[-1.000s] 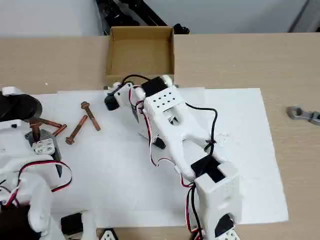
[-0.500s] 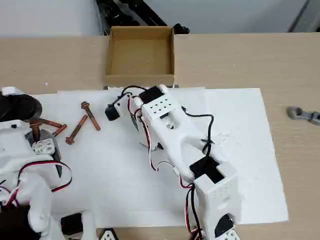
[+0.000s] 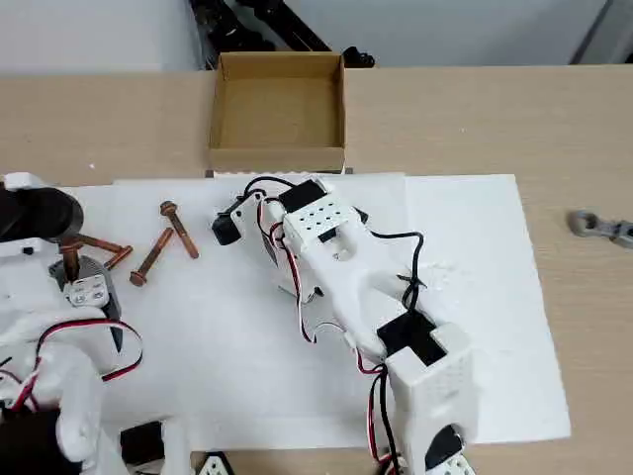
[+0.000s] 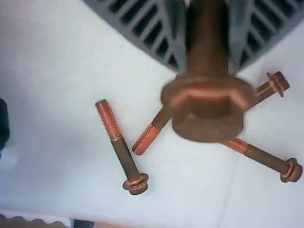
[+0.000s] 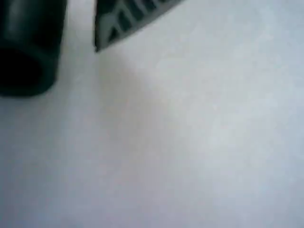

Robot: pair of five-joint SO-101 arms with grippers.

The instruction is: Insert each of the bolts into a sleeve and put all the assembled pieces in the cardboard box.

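My left gripper (image 3: 75,273) at the table's left is shut on a copper bolt (image 3: 70,257) that stands upright; its head (image 4: 206,107) points at the wrist camera. Several loose copper bolts (image 3: 180,229) (image 4: 121,147) lie on the white paper beside it. The right arm stretches across the middle, with its gripper (image 3: 269,236) low over the paper, a little short of the cardboard box (image 3: 226,156). A black sleeve (image 5: 27,47) shows close up beside that gripper. I cannot tell whether it is held. The box looks empty.
A white paper sheet (image 3: 475,247) covers most of the wooden table. A metal tool (image 3: 595,226) lies off the paper at the far right. Dark equipment stands behind the box at the table's back edge.
The right arm has drawn back from the box's front wall toward the near side and lowered slightly. The left arm and its bolt have kept still.
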